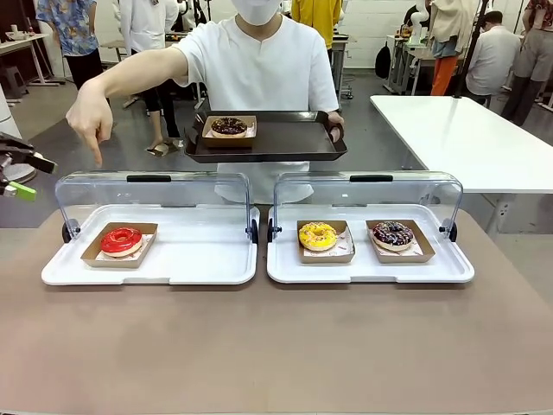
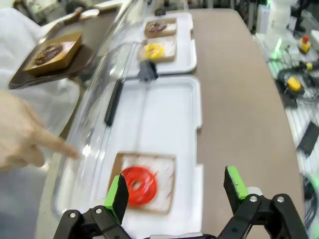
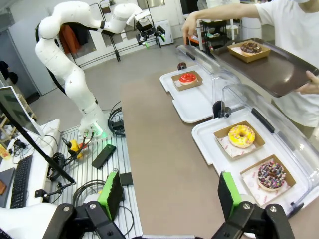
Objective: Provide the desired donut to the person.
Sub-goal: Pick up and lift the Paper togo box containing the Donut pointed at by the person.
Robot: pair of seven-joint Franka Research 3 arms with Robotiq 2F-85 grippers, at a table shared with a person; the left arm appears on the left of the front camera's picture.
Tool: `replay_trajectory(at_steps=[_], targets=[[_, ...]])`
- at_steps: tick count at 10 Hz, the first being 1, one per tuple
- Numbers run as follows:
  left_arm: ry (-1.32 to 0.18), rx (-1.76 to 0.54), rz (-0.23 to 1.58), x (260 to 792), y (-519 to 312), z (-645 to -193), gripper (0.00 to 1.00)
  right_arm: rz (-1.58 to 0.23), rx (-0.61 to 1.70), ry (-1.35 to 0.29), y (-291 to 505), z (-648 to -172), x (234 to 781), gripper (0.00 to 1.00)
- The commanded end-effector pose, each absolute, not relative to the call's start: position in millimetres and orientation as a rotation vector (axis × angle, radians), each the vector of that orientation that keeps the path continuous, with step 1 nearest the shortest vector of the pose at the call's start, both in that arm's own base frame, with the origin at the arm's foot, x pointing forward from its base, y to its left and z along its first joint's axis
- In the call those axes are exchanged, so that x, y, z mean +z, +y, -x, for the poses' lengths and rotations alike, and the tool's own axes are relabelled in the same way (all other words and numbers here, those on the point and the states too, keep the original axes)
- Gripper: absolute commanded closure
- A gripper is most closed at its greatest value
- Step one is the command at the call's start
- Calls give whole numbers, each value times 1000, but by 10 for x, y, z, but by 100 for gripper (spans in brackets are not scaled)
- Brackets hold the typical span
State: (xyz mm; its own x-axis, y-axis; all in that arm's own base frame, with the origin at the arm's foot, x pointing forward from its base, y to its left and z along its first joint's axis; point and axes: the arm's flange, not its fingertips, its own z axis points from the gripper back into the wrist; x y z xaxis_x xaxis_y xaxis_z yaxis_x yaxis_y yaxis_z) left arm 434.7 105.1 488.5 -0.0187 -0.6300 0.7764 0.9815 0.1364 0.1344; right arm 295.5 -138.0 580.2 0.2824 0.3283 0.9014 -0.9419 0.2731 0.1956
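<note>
Two white trays sit side by side on the brown table (image 1: 276, 346), clear lids (image 1: 155, 194) raised at the back. The left tray (image 1: 203, 251) holds the red donut (image 1: 121, 239) in an open card box, at the tray's left end. To the right of the red donut, past a bare stretch of its tray, is the right tray (image 1: 363, 270). It carries a yellow donut (image 1: 317, 235) and, farther right, a sprinkled dark donut (image 1: 393, 233), each in its own box.

The person (image 1: 259, 69) stands at the far side, behind the red donut and to its right. One hand (image 1: 91, 117) is stretched out, index finger pointing down, above and just behind the red donut with the lid between them. The other hand holds a dark tray (image 1: 285, 138) in the air, well behind and to the right of the red donut. A chocolate donut (image 1: 229, 126) sits in a box on it.

The left pincer (image 1: 34, 177) hangs up and to the left of the red donut, not touching it. In its wrist view the left pincer (image 2: 175, 191) is released, jaws wide, with the red donut (image 2: 139, 185) below, by one finger.

The right pincer (image 3: 169, 194) is also released, with nothing between the jaws. It is well away from the red donut (image 3: 188, 77), off the table's near side.
</note>
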Motion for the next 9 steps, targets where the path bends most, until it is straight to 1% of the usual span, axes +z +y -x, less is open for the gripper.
replay_trajectory(at_steps=[1, 3, 4, 5, 6, 9], targets=[[-639, -1441, 202, 5137, 886, -4023, 0, -890, 1023, -876, -1378, -2962, 5799, 0], [-500, -1498, -49, 5116, 685, -3897, 0, -890, 1023, -876, -1378, -2962, 5799, 0], [-420, -1538, -120, 5054, 550, -3946, 0, -890, 1023, -876, -1378, -2962, 5799, 0], [-329, -1581, -143, 4931, 356, -4003, 0, -890, 1023, -876, -1378, -2962, 5799, 0], [-275, -1617, -127, 4824, 189, -4038, 0, -890, 1023, -876, -1378, -2962, 5799, 0], [-159, -1664, -114, 4496, -219, -4306, 0, -890, 1023, -876, -1378, -2962, 5799, 0]])
